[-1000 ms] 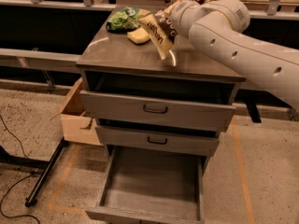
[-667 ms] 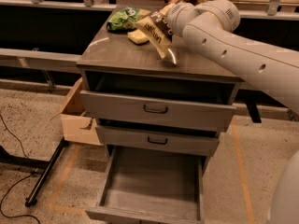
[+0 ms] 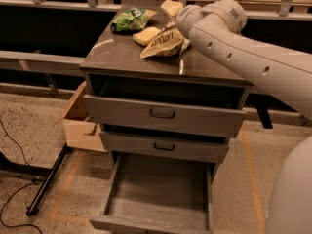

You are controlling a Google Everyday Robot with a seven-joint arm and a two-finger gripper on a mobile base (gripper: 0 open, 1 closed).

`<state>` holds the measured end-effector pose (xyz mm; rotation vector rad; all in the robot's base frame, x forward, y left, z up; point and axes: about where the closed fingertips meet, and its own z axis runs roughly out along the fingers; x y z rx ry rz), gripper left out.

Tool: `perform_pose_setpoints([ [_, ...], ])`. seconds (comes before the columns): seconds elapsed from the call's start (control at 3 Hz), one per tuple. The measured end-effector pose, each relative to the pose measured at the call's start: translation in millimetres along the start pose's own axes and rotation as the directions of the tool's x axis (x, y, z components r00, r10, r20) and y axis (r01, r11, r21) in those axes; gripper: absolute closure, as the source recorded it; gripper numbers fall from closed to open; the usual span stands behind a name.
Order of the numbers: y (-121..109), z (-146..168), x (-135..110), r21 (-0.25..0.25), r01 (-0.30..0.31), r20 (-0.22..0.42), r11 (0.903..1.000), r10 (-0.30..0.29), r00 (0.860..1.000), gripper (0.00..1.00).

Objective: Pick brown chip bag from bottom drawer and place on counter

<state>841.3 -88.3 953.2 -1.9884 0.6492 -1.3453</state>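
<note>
The brown chip bag (image 3: pixel 163 44) lies flat on the counter (image 3: pixel 117 57), tan underside with lettering facing up, near the middle. My gripper (image 3: pixel 176 32) is at the bag's right end, mostly hidden behind my white wrist and arm (image 3: pixel 229 43), which reaches in from the right. The bottom drawer (image 3: pixel 158 191) is pulled out below, with a bare grey floor.
A green chip bag (image 3: pixel 129 18) and a yellow sponge (image 3: pixel 146 35) sit at the counter's back left, with another yellow item (image 3: pixel 171 7) behind. The top drawer (image 3: pixel 163 113) stands slightly out. A cardboard box (image 3: pixel 80 123) and a black stand leg (image 3: pixel 48 179) are left of the cabinet.
The bag was held tilted up above the counter; now it lies flat on the counter. My arm has shifted slightly down and to the left.
</note>
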Motion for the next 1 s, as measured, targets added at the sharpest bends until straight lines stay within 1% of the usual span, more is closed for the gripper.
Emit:
perform_pose_setpoints([
  [0.33, 14, -15, 21, -0.046, 0.013, -0.043, 0.9989, -0.015, 0.999, 0.0],
  [0.67, 29, -52, 64, -0.106, 0.037, -0.137, 0.9936, -0.052, 0.989, 0.0],
  [1.0, 29, -52, 64, -0.106, 0.037, -0.137, 0.9936, -0.052, 0.989, 0.0],
])
